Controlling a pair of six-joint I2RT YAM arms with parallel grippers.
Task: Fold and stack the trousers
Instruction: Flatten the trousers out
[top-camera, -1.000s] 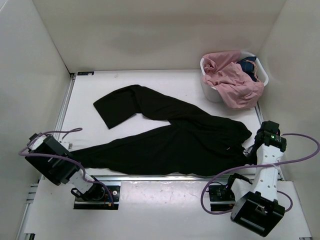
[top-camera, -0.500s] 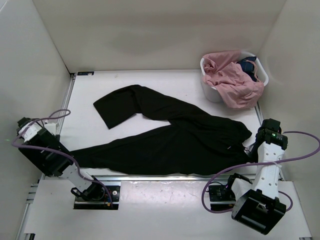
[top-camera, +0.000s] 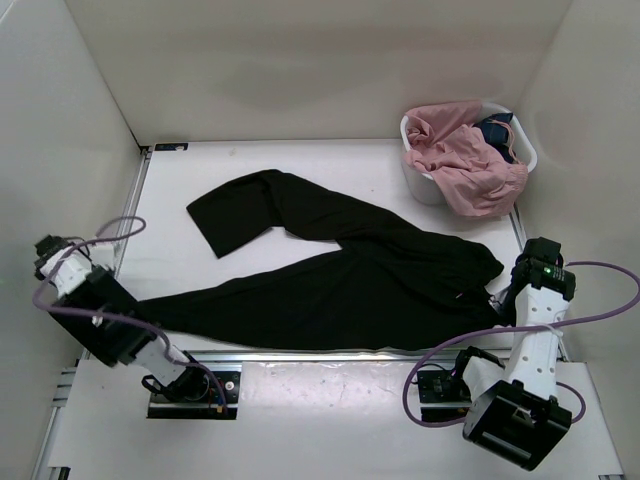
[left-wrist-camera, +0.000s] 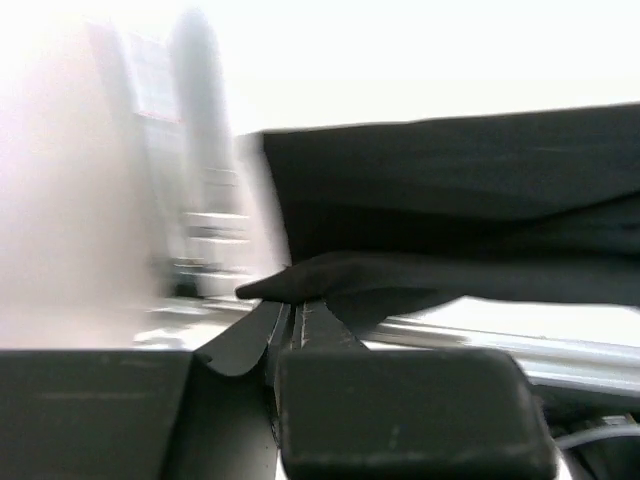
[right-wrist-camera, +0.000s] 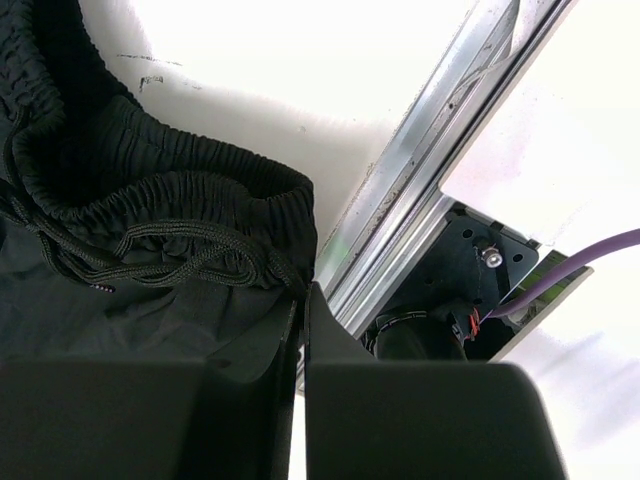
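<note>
At 8 o'clock on the surface (top-camera: 330, 170), left tool (left-wrist-camera: 287, 303) is pinching the leg cuff of the trousers (top-camera: 340, 290), which are lying spread mid-surface. Right tool (right-wrist-camera: 302, 292), at 4 o'clock, is apparently gripping the waistband, jaws narrow. Grasping step is finishing; next needs both ends lifting together. Left jaws, wider a half-second earlier, are now clamping.

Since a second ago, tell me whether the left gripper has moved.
Yes. The left gripper shifted forward toward the back wall, pinching the trousers.

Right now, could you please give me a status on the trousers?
Left gripper shut on trousers hem. Right gripper shut on waistband. Trousers unfolded. White basket apart, far right.
</note>
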